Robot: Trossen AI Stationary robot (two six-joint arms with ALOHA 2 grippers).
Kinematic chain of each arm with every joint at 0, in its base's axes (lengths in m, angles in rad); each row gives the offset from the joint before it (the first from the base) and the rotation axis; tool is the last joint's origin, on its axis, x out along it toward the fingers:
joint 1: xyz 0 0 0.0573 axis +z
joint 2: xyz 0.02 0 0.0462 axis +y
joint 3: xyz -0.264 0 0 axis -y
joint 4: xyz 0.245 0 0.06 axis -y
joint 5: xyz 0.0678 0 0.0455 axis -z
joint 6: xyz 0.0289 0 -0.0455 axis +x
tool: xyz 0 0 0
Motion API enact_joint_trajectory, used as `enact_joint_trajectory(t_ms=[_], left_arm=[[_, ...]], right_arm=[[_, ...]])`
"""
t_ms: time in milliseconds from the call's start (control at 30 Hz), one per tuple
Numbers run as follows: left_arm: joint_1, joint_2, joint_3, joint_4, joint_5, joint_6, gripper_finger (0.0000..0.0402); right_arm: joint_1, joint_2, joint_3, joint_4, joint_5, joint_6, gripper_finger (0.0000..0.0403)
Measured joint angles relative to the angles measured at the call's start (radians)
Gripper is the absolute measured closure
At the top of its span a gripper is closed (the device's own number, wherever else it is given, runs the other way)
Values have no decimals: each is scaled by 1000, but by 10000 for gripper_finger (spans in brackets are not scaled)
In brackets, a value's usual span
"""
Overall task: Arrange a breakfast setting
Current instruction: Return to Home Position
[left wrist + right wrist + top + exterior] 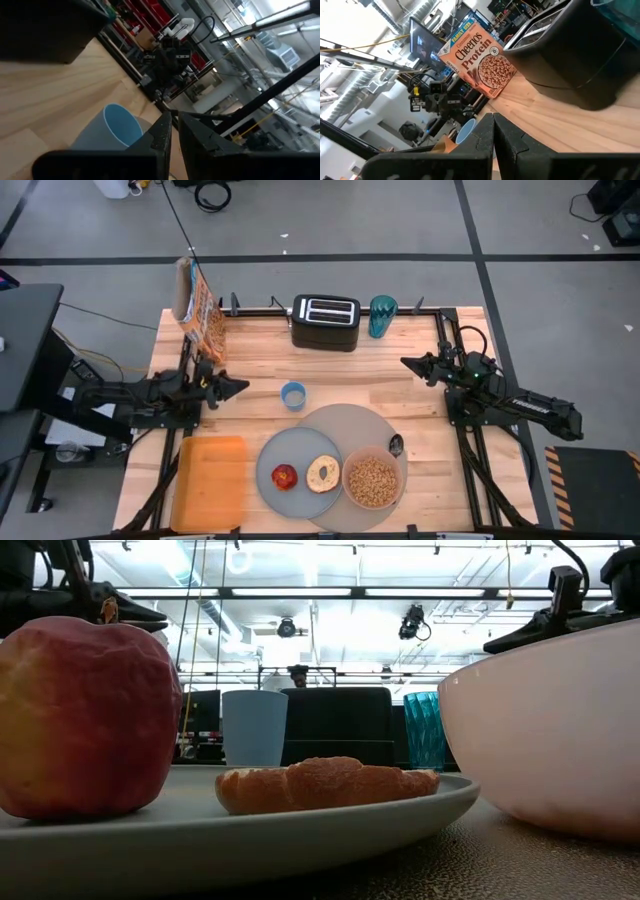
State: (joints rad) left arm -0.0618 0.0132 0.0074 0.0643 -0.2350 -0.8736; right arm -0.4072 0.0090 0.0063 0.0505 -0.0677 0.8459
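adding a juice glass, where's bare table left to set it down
Bare wood lies between the toaster and the grey mat, from the small blue cup across to the right gripper; also between cereal box and toaster, behind the left gripper. Crowded: the mat's front, with plate, bowl and spoon.

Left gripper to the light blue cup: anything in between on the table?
Nothing visible. In the high view only bare table lies between the left gripper and the light blue cup. The toaster stands farther back and the grey mat nearer the front, both off that line. The right gripper waits on the right.
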Motion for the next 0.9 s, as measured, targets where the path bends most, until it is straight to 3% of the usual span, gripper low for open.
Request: enact_joint_trajectory(t_ms=[200, 333, 467, 633, 767, 900], left_arm=[[3, 0, 0, -4, -26, 51, 363], [15, 0, 0, -6, -29, 61, 363], [34, 0, 0, -6, -44, 152, 363], [78, 0, 0, 1, -140, 242, 363], [106, 0, 0, 1, -145, 341, 363], [108, 0, 0, 1, -144, 479, 363]], right_arm=[[0, 0, 0, 0, -4, 48, 387], [0, 0, 0, -5, -59, -5, 387], [0, 4, 0, 4, -162, -199, 387], [0, 5, 0, 4, -160, -435, 387], [0, 5, 0, 4, -161, -687, 387], [0, 5, 0, 5, -161, -768, 387]])
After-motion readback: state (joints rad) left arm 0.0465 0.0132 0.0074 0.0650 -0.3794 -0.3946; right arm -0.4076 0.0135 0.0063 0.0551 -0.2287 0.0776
